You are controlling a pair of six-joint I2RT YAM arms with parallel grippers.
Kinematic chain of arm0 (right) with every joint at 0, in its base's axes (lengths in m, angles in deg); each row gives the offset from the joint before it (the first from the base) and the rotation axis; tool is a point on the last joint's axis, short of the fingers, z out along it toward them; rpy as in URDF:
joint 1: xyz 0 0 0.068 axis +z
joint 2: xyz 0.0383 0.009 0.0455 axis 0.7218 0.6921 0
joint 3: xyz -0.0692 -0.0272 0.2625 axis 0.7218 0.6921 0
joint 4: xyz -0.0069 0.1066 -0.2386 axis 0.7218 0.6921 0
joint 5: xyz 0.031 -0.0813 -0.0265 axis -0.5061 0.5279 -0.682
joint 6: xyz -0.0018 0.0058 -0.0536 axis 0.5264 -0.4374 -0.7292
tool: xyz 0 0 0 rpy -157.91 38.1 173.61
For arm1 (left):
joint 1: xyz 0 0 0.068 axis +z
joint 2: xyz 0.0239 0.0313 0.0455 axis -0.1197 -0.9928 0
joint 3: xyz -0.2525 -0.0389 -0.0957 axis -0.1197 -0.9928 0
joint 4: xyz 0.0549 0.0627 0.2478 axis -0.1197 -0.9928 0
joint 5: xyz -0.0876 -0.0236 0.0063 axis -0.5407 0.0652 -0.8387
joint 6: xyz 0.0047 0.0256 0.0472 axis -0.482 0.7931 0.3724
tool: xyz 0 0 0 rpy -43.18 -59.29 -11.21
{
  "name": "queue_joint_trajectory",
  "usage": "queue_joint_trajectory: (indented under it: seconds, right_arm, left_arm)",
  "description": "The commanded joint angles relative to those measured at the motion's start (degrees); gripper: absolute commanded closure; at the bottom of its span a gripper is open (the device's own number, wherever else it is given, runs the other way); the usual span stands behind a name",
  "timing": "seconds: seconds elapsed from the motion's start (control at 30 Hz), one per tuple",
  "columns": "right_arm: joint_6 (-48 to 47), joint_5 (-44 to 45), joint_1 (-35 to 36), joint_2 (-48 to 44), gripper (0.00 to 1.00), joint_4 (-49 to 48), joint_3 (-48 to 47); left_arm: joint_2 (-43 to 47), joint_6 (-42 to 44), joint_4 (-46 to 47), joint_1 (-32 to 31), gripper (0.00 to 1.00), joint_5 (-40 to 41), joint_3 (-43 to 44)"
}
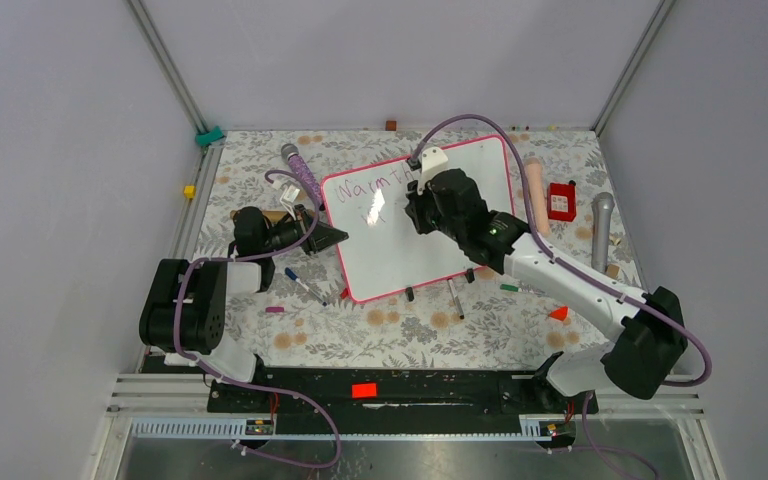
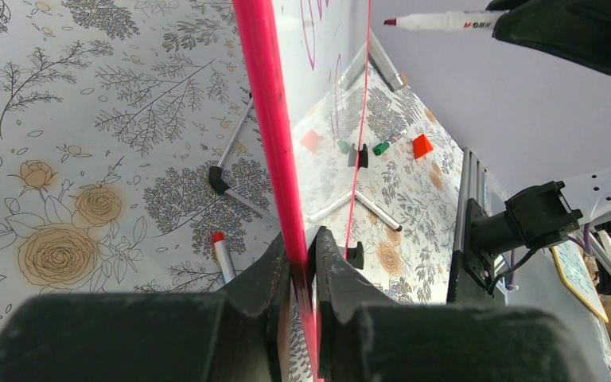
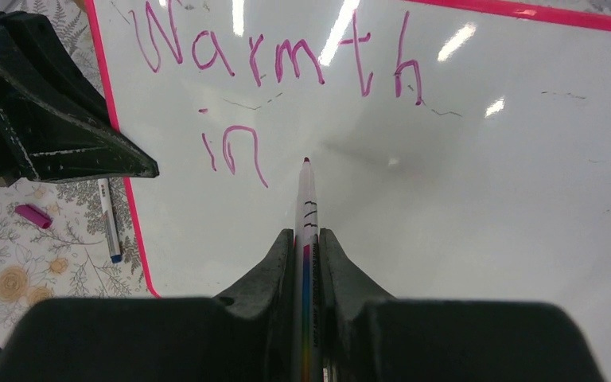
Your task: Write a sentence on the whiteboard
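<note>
The whiteboard (image 1: 390, 250) with its pink-red frame lies mid-table. The sentence (image 3: 274, 64) reads "Warmth" on the top line and "in" below, in purple-pink letters. My right gripper (image 3: 306, 239) is shut on a white marker (image 3: 307, 199), whose tip sits just right of "in", at or just above the board. The right gripper (image 1: 422, 205) hovers over the board's upper middle. My left gripper (image 2: 302, 255) is shut on the board's pink left frame edge (image 2: 266, 119); it shows in the top view (image 1: 335, 236).
Loose markers (image 1: 305, 287) and caps lie left of and below the board. A purple microphone (image 1: 300, 170) lies at the back left. A pink cylinder (image 1: 535, 190), red box (image 1: 561, 201) and grey microphone (image 1: 601, 230) lie at right.
</note>
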Motion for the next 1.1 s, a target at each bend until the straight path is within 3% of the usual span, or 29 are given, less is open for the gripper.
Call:
queue_joint_trajectory:
  seconds: [0.0, 1.07]
  right_arm:
    - [-1.5, 3.3, 0.4, 0.6, 1.0, -0.7, -3.3]
    - [-1.2, 7.4, 0.5, 3.6, 1.0, 1.9, -3.7]
  left_arm:
    - [-0.7, 8.7, -2.3, -0.2, 1.0, 4.8, 0.0]
    - [-0.6, 8.4, -1.7, -0.1, 1.0, 4.7, -0.4]
